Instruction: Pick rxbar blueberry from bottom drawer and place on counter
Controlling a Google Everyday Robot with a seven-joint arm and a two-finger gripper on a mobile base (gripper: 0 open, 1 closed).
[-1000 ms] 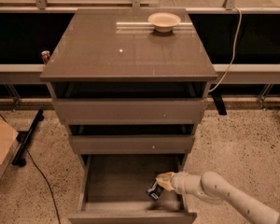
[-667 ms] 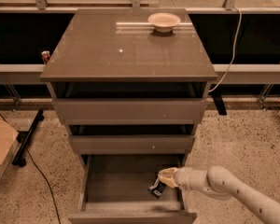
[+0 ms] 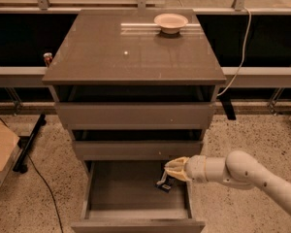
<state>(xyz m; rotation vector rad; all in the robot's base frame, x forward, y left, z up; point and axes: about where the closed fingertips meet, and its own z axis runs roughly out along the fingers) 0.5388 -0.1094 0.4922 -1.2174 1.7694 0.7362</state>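
The bottom drawer (image 3: 121, 198) is pulled out and open below the two upper drawers. The rxbar blueberry (image 3: 164, 184), a small dark bar, hangs tilted just under my gripper (image 3: 169, 171), near the drawer's right wall and well above the drawer floor. My gripper reaches in from the right on a white arm and its pale fingers look closed on the top end of the bar. The counter (image 3: 106, 52) is the glossy grey-brown top of the cabinet, above.
A round pale bowl (image 3: 170, 21) stands at the counter's back right. A cardboard box (image 3: 0, 152) sits on the floor at left, with a black cable and stand beside it. A white cord (image 3: 240, 52) hangs at the right.
My gripper has risen well up, with the bar lifted off the drawer floor under it.
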